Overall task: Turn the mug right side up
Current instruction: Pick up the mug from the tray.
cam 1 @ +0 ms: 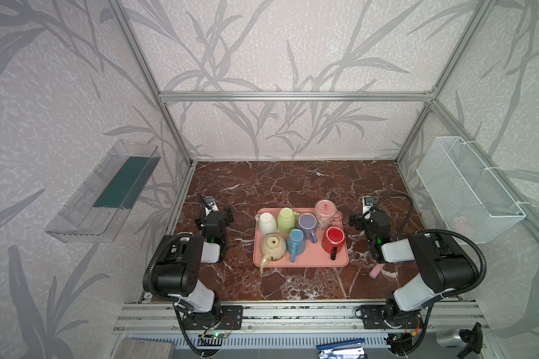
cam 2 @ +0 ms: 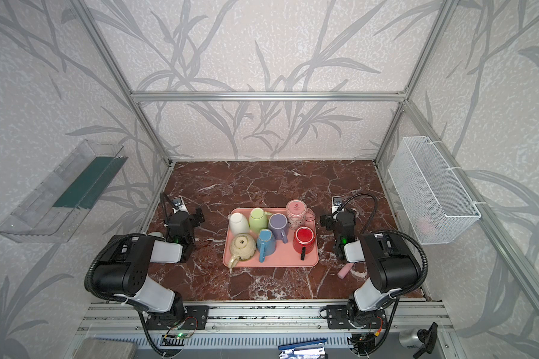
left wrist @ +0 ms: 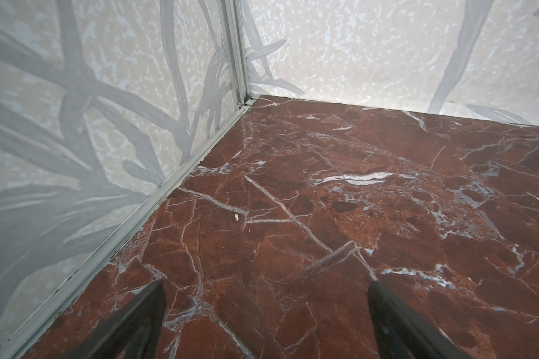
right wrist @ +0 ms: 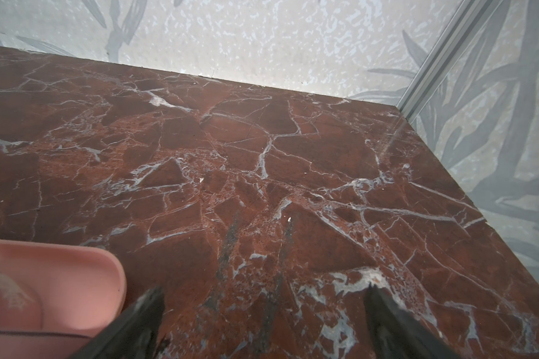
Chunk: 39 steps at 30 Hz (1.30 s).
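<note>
In both top views a pink tray [cam 1: 305, 263] [cam 2: 280, 262] in the middle of the marble table carries several mugs, all resting bottom up: white [cam 1: 267, 223], green [cam 1: 286, 218], purple [cam 1: 306, 223], pink patterned [cam 1: 325, 209], red [cam 1: 333, 238], blue [cam 1: 295, 241] and a cream one [cam 1: 273, 246]. My left gripper [cam 1: 229, 214] [left wrist: 266, 283] hangs open left of the tray over bare marble. My right gripper [cam 1: 353, 220] [right wrist: 265, 289] hangs open to the right of the tray, whose corner [right wrist: 75, 273] shows beside it. Neither touches a mug.
A small pink block [cam 1: 376, 271] lies on the table near the right arm. A white wire basket [cam 1: 467, 192] hangs on the right wall and a clear plastic shelf [cam 1: 103, 192] on the left wall. Metal frame posts stand at the table's corners.
</note>
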{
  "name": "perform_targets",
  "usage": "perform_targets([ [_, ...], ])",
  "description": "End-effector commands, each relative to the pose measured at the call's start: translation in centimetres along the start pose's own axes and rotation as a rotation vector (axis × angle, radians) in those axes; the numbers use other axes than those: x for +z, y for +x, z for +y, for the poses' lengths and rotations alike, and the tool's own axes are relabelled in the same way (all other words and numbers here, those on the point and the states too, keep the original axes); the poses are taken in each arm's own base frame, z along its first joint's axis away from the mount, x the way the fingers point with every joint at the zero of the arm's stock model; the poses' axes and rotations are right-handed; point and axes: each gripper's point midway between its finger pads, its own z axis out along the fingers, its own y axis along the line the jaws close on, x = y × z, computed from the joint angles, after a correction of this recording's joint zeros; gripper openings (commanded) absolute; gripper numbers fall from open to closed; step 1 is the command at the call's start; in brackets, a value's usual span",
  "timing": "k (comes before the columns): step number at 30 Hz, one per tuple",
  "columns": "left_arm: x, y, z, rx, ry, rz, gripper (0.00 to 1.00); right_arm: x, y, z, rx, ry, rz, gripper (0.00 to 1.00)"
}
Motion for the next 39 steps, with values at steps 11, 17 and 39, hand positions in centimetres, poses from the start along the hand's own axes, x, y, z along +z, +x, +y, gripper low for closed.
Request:
perform_targets([
  [11, -0.5, -4.4, -0.5, 0.063, -0.004, 0.031, 0.99, -2.8, -5.4, -0.5, 0.003, 0.011, -0.088, 1.0],
  [17, -1.9, -9.9, -0.2, 0.06, -0.016, 0.04, 0.99, -4.6, -9.2, 1.6, 0.014, -0.112, -0.065, 0.99],
  [39, -14.7, -16.4, -1.9, -0.304, 0.3, 0.292, 0.99, -16.3, -14.1, 21.8, -0.416, -0.98, 0.129, 0.89],
])
